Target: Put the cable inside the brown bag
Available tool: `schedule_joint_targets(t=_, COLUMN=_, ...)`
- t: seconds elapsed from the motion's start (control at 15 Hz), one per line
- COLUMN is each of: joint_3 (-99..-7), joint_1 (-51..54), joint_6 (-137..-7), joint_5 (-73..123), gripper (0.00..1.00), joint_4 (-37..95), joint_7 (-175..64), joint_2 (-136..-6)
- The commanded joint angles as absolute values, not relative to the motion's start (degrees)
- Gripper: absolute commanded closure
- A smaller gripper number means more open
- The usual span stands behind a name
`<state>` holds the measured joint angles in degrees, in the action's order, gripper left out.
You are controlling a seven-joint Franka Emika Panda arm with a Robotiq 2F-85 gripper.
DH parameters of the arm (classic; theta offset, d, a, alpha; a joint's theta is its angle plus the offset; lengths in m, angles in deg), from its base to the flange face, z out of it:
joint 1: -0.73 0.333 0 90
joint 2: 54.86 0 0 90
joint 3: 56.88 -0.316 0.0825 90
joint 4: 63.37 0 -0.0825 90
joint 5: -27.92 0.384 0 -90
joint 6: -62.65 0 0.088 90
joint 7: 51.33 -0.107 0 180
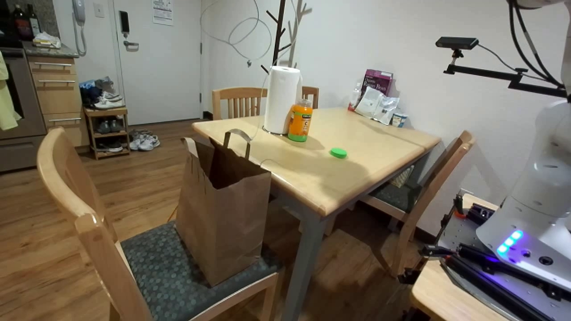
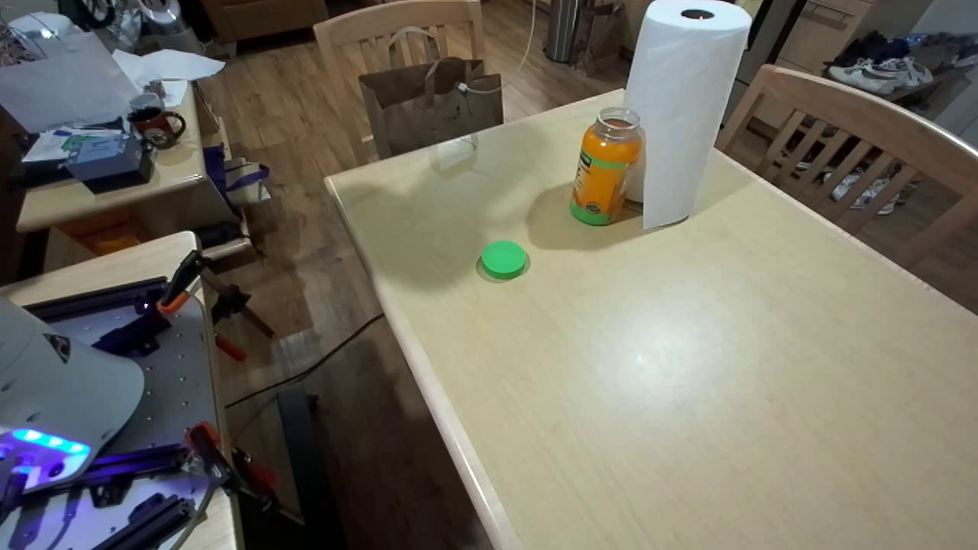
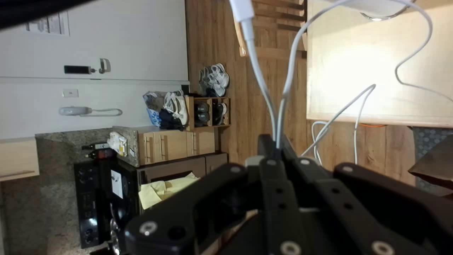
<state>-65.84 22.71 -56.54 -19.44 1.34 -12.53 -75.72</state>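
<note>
Wrist view: gripper (image 3: 276,150) pinching the white cable (image 3: 259,72), brown bag (image 3: 439,163) at the right edge.
We have two strands squeezed side by side, a plug end (image 3: 242,9) loose at frame top. That frame is turned sideways, so its right is down in the room: the bag lies lower than the gripper, reach offset unclear, upright on a chair (image 1: 156,263), mouth up. In both exterior views a strand drops toward the bag's top; inside or just across, we can't tell. Our read: carry over the mouth, let the strands hang vertical, then lower; loose loops could drape outside.
</note>
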Motion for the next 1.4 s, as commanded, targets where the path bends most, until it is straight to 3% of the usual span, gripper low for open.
schedule_joint_targets(t=0.0, joint_3=-67.8, joint_1=23.1, joint_6=-54.2, joint_5=-17.1, gripper=0.99, joint_4=-3.9, joint_7=-6.6, joint_2=-79.6)
schedule_joint_targets(t=0.8, joint_3=-67.5, joint_1=29.0, joint_6=-49.2, joint_5=-18.1, gripper=0.99, joint_4=-11.0, joint_7=-4.3, joint_2=-83.3)
schedule_joint_targets(t=1.33, joint_3=-66.9, joint_1=23.8, joint_6=-46.6, joint_5=-13.7, gripper=0.96, joint_4=-9.3, joint_7=-6.2, joint_2=-81.9)
